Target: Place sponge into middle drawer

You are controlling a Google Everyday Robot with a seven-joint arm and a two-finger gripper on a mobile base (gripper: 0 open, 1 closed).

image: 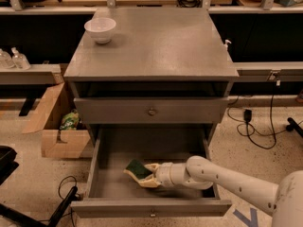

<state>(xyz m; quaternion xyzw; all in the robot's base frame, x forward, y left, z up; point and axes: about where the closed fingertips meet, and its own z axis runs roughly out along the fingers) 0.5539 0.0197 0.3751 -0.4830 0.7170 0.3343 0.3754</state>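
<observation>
One tool (146,175) apparently grips the sponge (137,167) low inside the open middle drawer (120,148), above speckled floor (33,186).

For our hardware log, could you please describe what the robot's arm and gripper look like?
The arm is a smooth, rounded white tube with small dark dots along its shell and a bulbous joint; no cables show. The gripper, in the open middle drawer at the sponge, has a pale ringed wrist and cream fingers.
</observation>
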